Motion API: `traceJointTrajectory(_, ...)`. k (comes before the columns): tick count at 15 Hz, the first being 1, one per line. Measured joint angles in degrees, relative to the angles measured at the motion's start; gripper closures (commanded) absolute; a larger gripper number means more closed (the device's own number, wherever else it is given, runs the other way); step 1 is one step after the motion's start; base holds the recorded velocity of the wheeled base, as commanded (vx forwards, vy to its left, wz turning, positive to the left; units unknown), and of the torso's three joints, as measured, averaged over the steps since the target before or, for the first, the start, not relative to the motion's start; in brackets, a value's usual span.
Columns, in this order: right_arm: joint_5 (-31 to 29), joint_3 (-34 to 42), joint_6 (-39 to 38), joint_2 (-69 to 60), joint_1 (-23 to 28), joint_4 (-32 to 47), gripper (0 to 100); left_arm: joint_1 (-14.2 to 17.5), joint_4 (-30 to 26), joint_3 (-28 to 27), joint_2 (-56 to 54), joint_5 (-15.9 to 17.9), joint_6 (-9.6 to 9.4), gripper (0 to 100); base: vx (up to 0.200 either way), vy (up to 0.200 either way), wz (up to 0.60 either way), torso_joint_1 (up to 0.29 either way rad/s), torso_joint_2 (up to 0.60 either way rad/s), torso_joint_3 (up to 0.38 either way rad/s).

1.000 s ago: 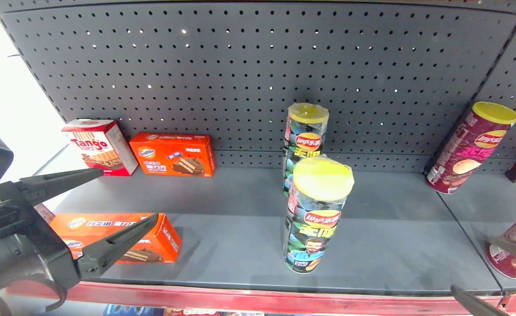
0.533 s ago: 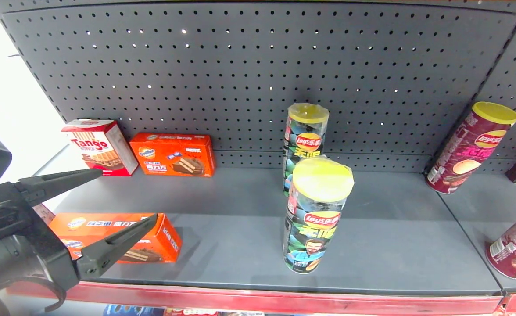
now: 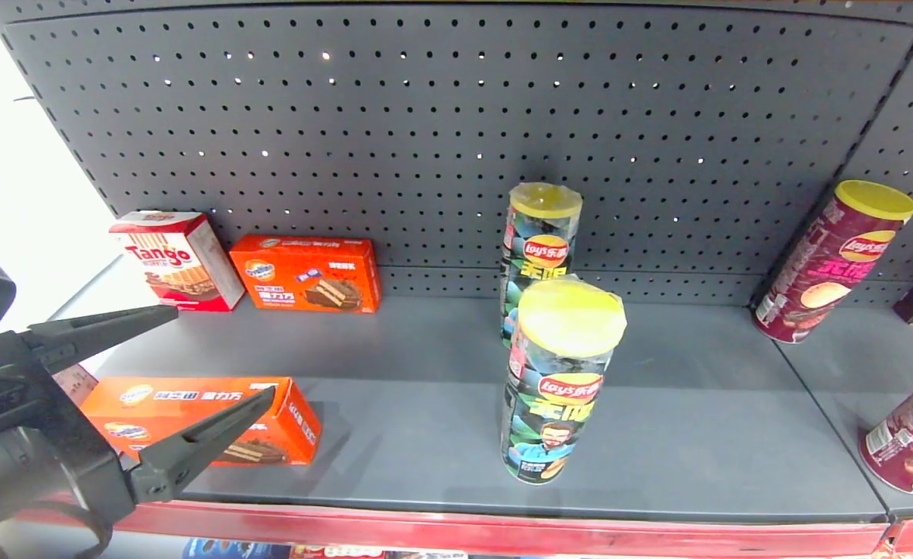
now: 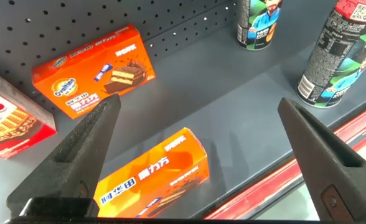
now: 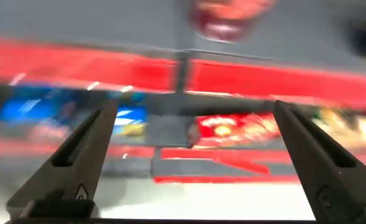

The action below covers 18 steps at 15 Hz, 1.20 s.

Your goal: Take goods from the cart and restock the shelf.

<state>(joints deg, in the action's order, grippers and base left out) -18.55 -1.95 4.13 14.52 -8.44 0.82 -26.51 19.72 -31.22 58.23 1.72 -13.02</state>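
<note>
My left gripper [image 3: 220, 353] stands open at the shelf's front left, just above and in front of an orange wafer box [image 3: 200, 419] lying flat; the left wrist view has that box [image 4: 155, 177] between the spread fingers, untouched. A second orange box [image 3: 307, 273] and a red-and-white wafer box [image 3: 177, 258] stand by the pegboard. Two dark chip cans with yellow lids stand mid-shelf, one in front [image 3: 557, 380], one behind [image 3: 538, 248]. My right gripper [image 5: 192, 118] is open and holds nothing, facing the shelf's red front edge [image 5: 251, 78].
A maroon chip can [image 3: 833, 260] leans on the pegboard at the right, another [image 3: 911, 446] stands at the far right edge. The grey shelf [image 3: 697, 419] has free room between the cans and the boxes. Packaged goods [image 5: 233, 127] sit on the lower level.
The right gripper's fingertips, at the lower right of the head view a second ago, have withdrawn out of it. The left gripper has barely moved, still open.
</note>
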Motion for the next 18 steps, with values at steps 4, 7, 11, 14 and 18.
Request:
traceJointTrajectory(4, 5.61, 0.13, -6.45, -9.7, 7.14, -0.68, 0, 0.04, -0.21, 1.51, -1.87, -0.05, 0.07, 0, 0.0, 0.0, 0.0, 0.0, 0.0, 0.0)
traceJointTrajectory(7, 18.87, 1.54, -5.63, -12.9, 8.25, -1.26, 0, 0.04, -0.11, 1.56, -2.43, -0.05, 0.09, 0, 0.0, 0.0, 0.0, 0.0, 0.0, 0.0)
traceJointTrajectory(11, 18.76, 1.79, -4.78, -13.99, 8.51, -0.46, 0, 1.44, -0.46, 4.35, -4.74, -0.13, 0.05, 0, 0.0, 0.0, 0.0, 0.0, 0.0, 0.0)
traceJointTrajectory(14, 18.77, 1.84, -4.75, -14.17, 8.55, -0.49, 0, 2.24, -0.57, 8.33, -7.89, -0.41, -0.17, 0, 0.0, 0.0, 0.0, 0.0, 0.0, 0.0)
traceJointTrajectory(18, 18.8, 1.85, -4.75, -14.21, 8.53, -0.49, 0, 2.29, -0.77, 16.7, -14.03, -1.48, -0.3, 0, 0.0, 0.0, 0.0, 0.0, 0.0, 0.0)
